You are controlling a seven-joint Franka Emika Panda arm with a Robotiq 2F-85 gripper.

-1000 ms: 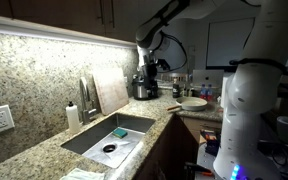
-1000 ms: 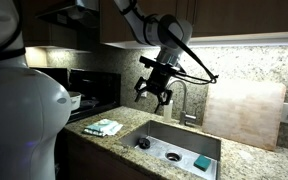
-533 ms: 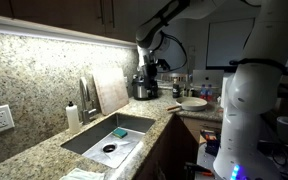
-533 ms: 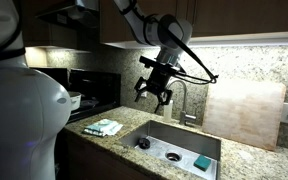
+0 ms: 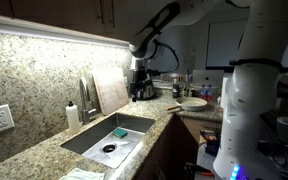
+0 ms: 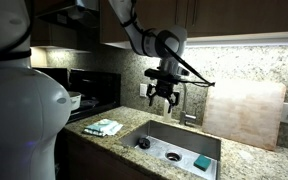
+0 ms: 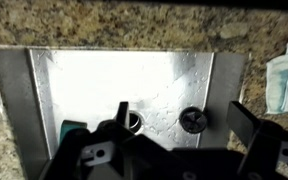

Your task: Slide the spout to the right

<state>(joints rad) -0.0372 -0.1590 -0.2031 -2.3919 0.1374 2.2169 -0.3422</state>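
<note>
The spout (image 5: 85, 92) is a thin silvery gooseneck standing behind the steel sink (image 5: 96, 143), between the soap bottle and the cutting board. It also shows faintly in an exterior view (image 6: 184, 100), just behind the gripper. My gripper (image 6: 164, 97) hangs open and empty above the sink (image 6: 159, 133), close in front of the spout and apart from it. In the wrist view the gripper (image 7: 182, 114) looks straight down at the sink floor (image 7: 164, 75), its two dark fingers (image 7: 246, 128) spread wide. The spout is out of the wrist view.
A white soap bottle (image 5: 72, 117) and a pale upright cutting board (image 5: 109, 88) flank the spout. A green sponge (image 5: 119, 131) lies in the sink near a drain (image 7: 192, 120). A folded cloth (image 6: 104, 127) lies on the granite counter. A white frying pan (image 5: 193, 102) sits further along.
The arm has swung the gripper nearer the back wall and the spout, now over the sink. The jaws stay open. The spout has not moved.
</note>
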